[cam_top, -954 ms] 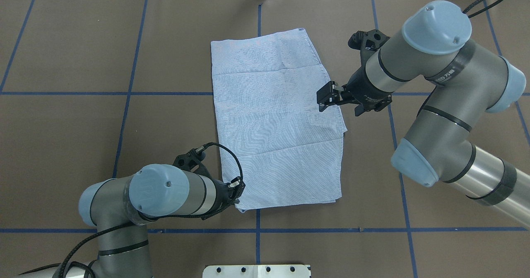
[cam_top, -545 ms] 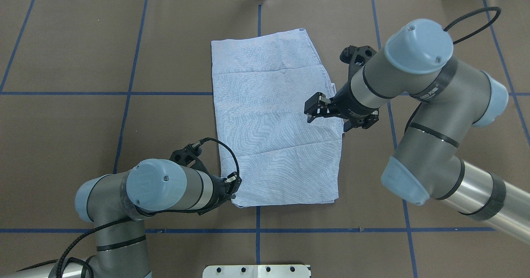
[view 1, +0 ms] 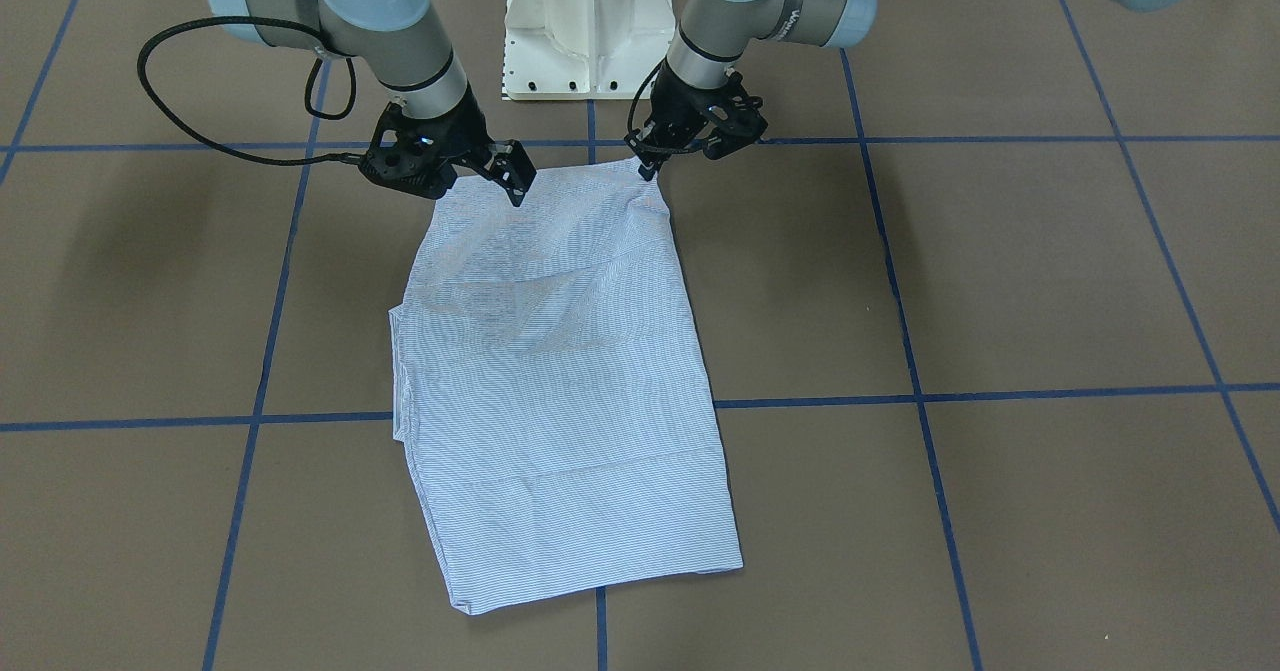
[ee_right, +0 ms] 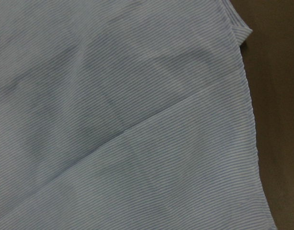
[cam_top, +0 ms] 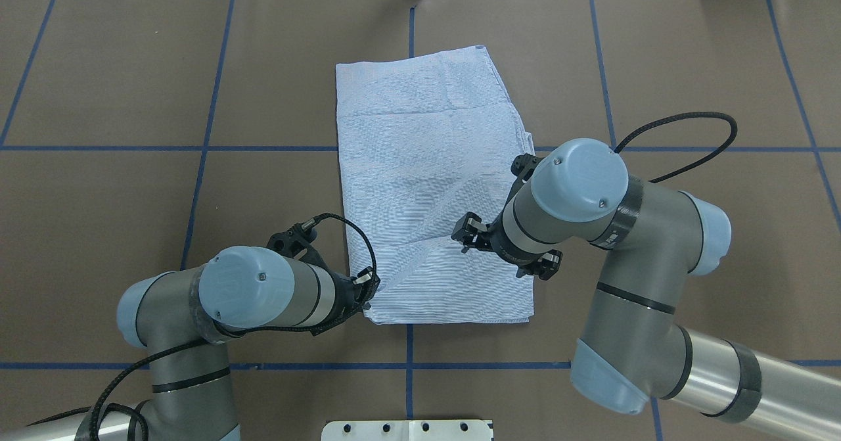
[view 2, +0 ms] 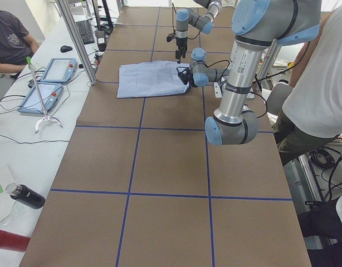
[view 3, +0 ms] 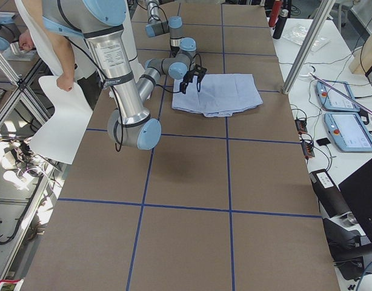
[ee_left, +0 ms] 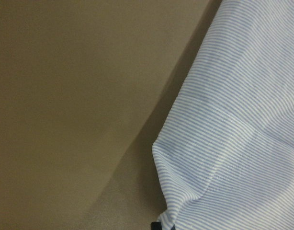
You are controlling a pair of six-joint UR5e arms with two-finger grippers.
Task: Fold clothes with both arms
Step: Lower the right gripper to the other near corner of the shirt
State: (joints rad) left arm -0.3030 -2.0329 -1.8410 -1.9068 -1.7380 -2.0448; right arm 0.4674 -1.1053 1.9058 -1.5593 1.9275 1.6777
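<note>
The shirt (cam_top: 427, 165) lies folded into a long strip on the table (cam_top: 118, 86), running away from the robot across a blue line (cam_top: 131, 148). The left gripper (view 1: 645, 167) is at the strip's near left corner, its jaws closed on that corner, which stands slightly raised. The right gripper (cam_top: 464, 234) is over the strip's near part, toward its right edge, jaws apart and holding nothing; whether its tips touch the cloth I cannot tell

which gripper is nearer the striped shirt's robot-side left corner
Left. The left gripper sits right at that corner of the folded blue-and-white striped shirt, apparently pinching it. The right gripper hangs over the cloth farther in, toward the shirt's right edge.
</note>
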